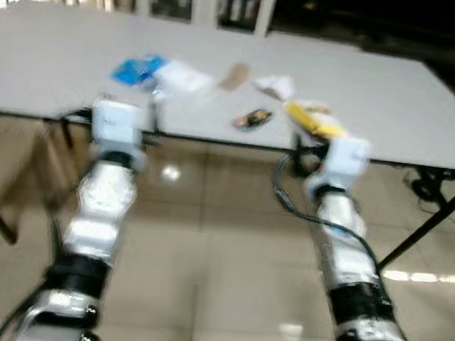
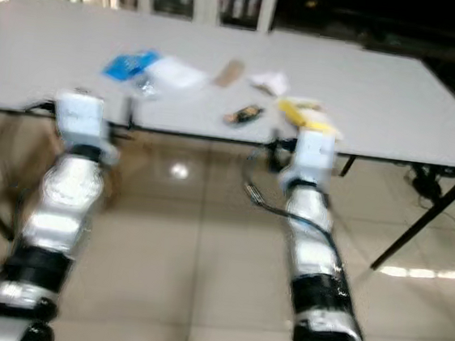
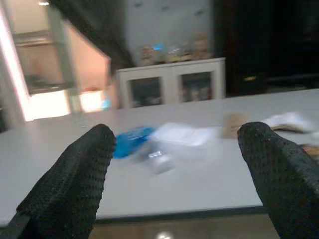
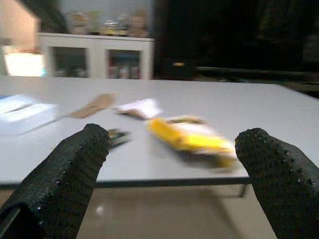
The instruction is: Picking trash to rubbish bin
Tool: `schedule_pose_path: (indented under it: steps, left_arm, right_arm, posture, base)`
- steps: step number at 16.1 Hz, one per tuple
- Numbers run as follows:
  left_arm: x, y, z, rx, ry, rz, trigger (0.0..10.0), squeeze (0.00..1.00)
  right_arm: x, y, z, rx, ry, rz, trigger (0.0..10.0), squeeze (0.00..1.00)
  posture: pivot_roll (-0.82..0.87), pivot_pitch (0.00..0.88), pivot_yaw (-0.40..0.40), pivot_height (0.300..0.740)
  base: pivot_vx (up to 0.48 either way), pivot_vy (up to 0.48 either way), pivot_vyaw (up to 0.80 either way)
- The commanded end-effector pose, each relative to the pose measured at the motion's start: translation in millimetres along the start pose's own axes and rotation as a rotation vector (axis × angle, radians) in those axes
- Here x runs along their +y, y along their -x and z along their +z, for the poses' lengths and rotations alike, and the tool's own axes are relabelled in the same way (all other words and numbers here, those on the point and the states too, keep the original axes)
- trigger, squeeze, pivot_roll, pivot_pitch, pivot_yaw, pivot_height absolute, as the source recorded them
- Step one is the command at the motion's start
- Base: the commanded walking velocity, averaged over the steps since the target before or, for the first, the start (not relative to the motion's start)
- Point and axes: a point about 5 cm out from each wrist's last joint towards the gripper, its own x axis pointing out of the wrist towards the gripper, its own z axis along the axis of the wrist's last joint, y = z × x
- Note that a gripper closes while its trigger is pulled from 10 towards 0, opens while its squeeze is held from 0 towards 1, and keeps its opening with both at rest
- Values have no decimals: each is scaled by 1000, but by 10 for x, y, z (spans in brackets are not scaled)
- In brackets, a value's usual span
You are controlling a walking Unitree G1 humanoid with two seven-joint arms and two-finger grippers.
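The yellow wrapper point(image 1: 314, 119) lies on the grey table point(image 1: 413, 109) close to its near edge, its long axis running from about ten o'clock down to four o'clock as the robot looks at it. It sits just past the right gripper point(image 4: 174, 164), dead ahead at twelve o'clock and below finger level, so that arm looks the nearer one and would only need to reach forward and lower. The right gripper's black fingers point(image 4: 70, 174) are spread wide with nothing between them.

Just to the wrapper's nine o'clock is a small dark packet point(image 1: 251, 119), and beyond it at eleven o'clock a white crumpled scrap point(image 1: 275, 85) and a brown strip of paper point(image 1: 235, 76).

Further round, at the table's left part, a blue packet point(image 1: 137, 69) lies touching a clear plastic bag point(image 1: 184, 76). These lie at twelve to one o'clock from the left gripper point(image 3: 174, 169), which hangs before the table edge, also wide open and empty.

The head views are blurred, so finer detail of the litter cannot be read.
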Motion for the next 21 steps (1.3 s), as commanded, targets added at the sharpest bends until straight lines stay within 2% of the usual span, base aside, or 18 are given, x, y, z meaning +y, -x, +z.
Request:
schedule_pose_path:
  steps: [1,21]
  left_arm:
    - [87,-43,76,-28,-10,13,10000,0]
    - [39,-18,70,-29,-2,-11,10000,0]
  right_arm:
    - [51,-28,57,-14,-19,9,10000,0]
    - [134,-10,26,-2,-21,61,10000,0]
  posture:
    - [-11,14,-70,740]
    - [-1,0,-80,740]
  base:
    - [480,0,0]
    - [471,0,0]
